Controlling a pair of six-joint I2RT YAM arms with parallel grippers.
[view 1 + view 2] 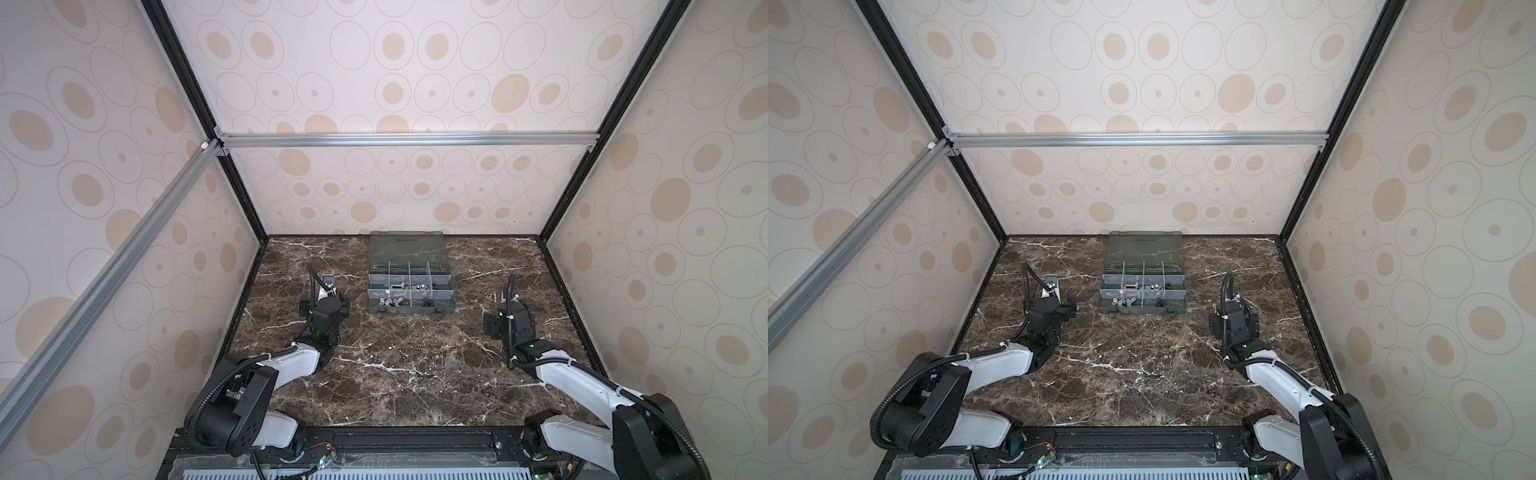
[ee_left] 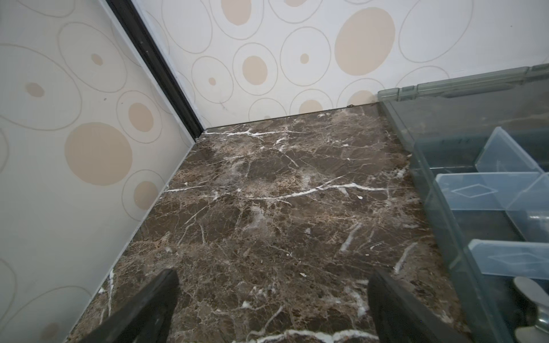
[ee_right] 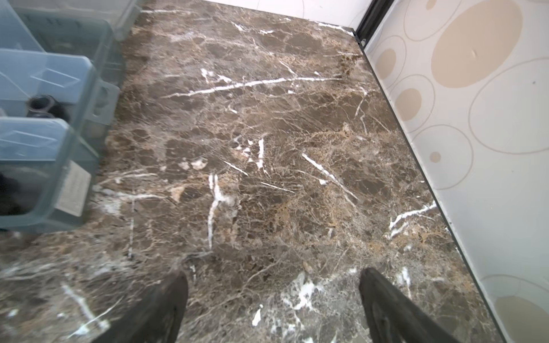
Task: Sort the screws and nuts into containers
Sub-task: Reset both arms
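Jaws on both sides stand wide and empty: your left gripper (image 2: 273,276) and right gripper (image 3: 273,273) each hang over bare marble tabletop (image 1: 415,357). In both top views your left arm (image 1: 291,359) reaches in from the lower left of the frame and your right arm (image 1: 569,370) from the lower right, elbows bent, wrists pitched down. Between them, centre frame toward the back wall, sits the organiser box (image 1: 409,311), its lid (image 1: 407,247) open. Silver pieces (image 1: 388,302) and black pieces (image 1: 427,304) lie in its containers (image 1: 409,272); whether screws or nuts, you cannot tell.
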